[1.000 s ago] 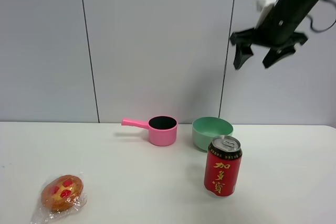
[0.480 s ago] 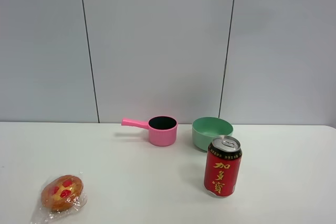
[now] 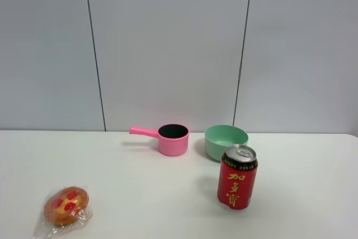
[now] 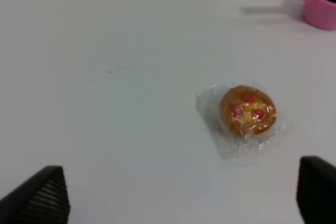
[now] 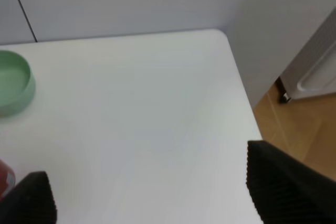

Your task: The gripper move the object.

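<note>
White table (image 3: 123, 188) — green bowl (image 3: 226, 141) and pink pot (image 3: 173, 139) empty; both pincers (image 4: 178, 203) (image 5: 152, 192) spread apart.

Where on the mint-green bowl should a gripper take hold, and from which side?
Pinch the rim of the bowl from above, probably on its far right side: it stands upright and open, with no handle, the red can crowds its front and the pink pot stands left.

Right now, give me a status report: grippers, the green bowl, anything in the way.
Left gripper and right gripper both open, empty, above the table. Green bowl untouched, upright beside pink pot. Red can stands directly in front of it.
</note>
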Controlling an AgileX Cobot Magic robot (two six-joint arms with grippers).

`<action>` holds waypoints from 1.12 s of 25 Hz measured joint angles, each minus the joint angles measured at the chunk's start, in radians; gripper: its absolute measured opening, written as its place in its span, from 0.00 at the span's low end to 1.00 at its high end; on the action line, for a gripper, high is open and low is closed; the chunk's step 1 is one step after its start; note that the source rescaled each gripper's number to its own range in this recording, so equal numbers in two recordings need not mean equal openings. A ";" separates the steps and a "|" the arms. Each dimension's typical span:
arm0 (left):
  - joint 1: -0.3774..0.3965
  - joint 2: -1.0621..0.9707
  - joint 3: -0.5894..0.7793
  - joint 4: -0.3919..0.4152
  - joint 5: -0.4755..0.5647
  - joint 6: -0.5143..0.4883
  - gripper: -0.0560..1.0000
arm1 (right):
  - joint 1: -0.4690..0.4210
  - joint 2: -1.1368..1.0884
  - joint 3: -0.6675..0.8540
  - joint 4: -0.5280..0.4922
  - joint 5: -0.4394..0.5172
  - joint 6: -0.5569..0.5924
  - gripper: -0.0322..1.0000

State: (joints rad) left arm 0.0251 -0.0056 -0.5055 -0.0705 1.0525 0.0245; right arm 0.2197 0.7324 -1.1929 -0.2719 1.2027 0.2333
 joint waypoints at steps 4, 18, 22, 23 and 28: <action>0.000 0.000 0.000 0.000 0.000 0.000 1.00 | 0.000 -0.234 0.239 0.001 0.000 0.034 0.81; 0.000 0.000 0.000 0.000 0.000 0.000 1.00 | 0.000 -0.735 0.682 0.066 -0.066 0.035 0.81; 0.000 0.000 0.000 0.000 0.000 0.000 1.00 | -0.017 -0.735 0.701 0.094 -0.125 0.032 0.81; 0.000 0.000 0.000 0.000 0.000 0.000 1.00 | -0.024 -0.735 0.704 0.094 -0.127 0.032 0.81; 0.000 0.000 0.000 0.000 0.000 0.000 1.00 | -0.097 -0.735 0.707 0.102 -0.128 0.031 0.81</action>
State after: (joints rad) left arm 0.0251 -0.0056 -0.5055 -0.0705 1.0525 0.0245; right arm 0.1231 -0.0024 -0.4859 -0.1699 1.0749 0.2644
